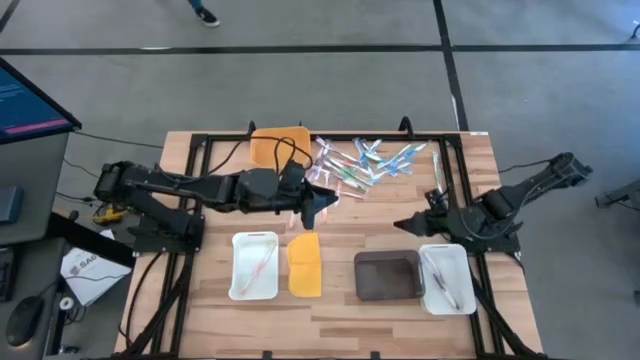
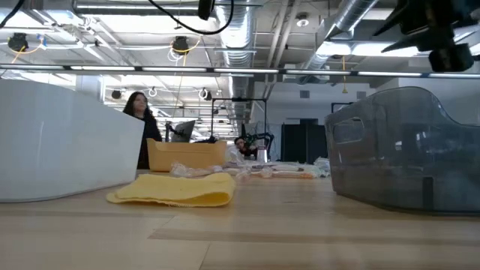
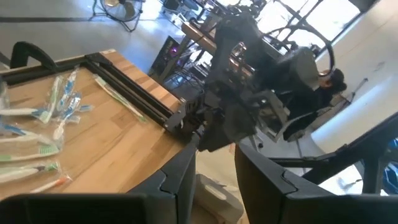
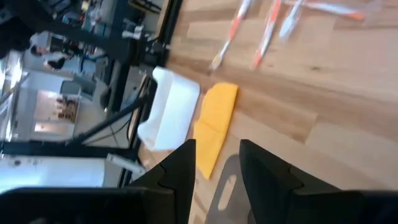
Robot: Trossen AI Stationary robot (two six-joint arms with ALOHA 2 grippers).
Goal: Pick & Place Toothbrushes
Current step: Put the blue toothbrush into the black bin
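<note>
From my remote station I find the left gripper (image 1: 322,203) extended to the middle of the table (image 1: 340,300), raised above the wood; its wrist view shows the two dark fingers (image 3: 180,177) parted with a clear gap between them and nothing in that gap. The main pile of toothbrushes (image 1: 365,162) lies just beyond and to one side of those jaws, toward the far edge of the table, loosely scattered in blue, green, white and orange; the same pile appears in the left wrist view (image 3: 43,118) lying flat on the boards, apart from the fingers. The right gripper (image 1: 405,226) sits over the right half of the table, its tip pointing toward the centre; its jaws are likewise spread and empty, with bare wood and a yellow cloth (image 4: 214,127) visible past them. Beyond the right jaws I also see a white tray (image 4: 171,109) and several orange-handled brushes (image 4: 249,28) on the wood. Directly below the left jaws, nearer the front edge, lies the yellow cloth (image 1: 305,264), with the left white tray (image 1: 254,265) beside it; that tray holds at least one thin stick, colour unclear. Beside the right jaws stands a dark grey bin (image 1: 388,275), and next to it a right white tray (image 1: 445,278) containing a few thin sticks. An orange tray (image 1: 279,146) rests at the far edge, behind the left arm. In the low view a person (image 2: 141,124) is visible in the room beyond.
</note>
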